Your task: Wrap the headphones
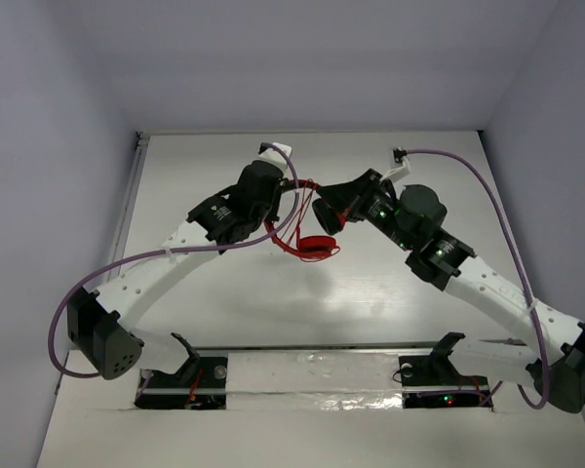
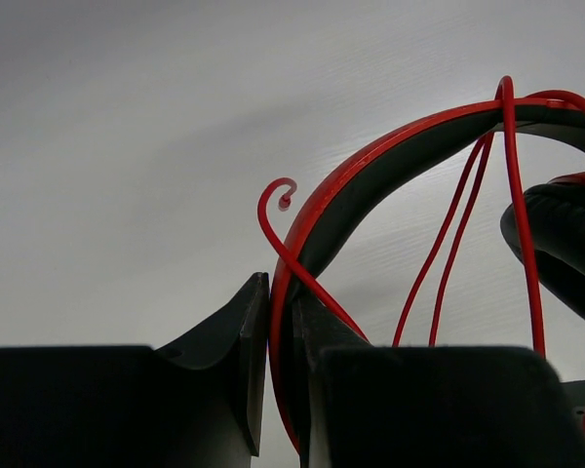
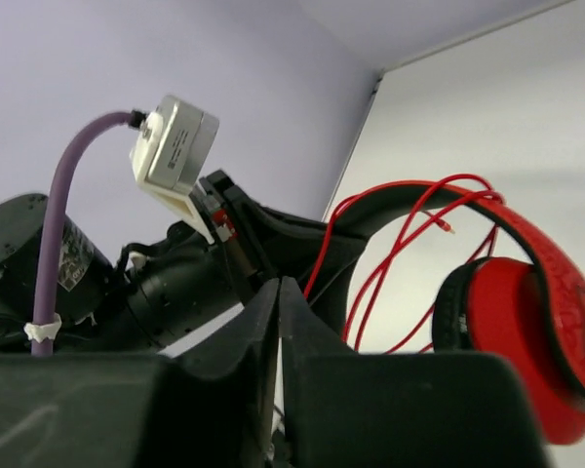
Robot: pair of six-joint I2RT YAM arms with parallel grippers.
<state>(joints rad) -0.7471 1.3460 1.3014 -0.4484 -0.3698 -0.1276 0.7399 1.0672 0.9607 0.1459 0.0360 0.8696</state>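
The red headphones hang above the table's middle between my two grippers. My left gripper is shut on the red-and-black headband, which shows between its tips. The thin red cable is looped several times over the headband, and its plug end curls free. A black ear pad shows at the right. My right gripper is beside the headband with its jaws shut; nothing shows between them. In the right wrist view the red earcup hangs at the right under the cable loops.
Thick purple robot cables trail from both arms. The left wrist camera block sits close to my right gripper. Lilac walls close the table's left, back and right sides. Two black fixtures stand at the near edge.
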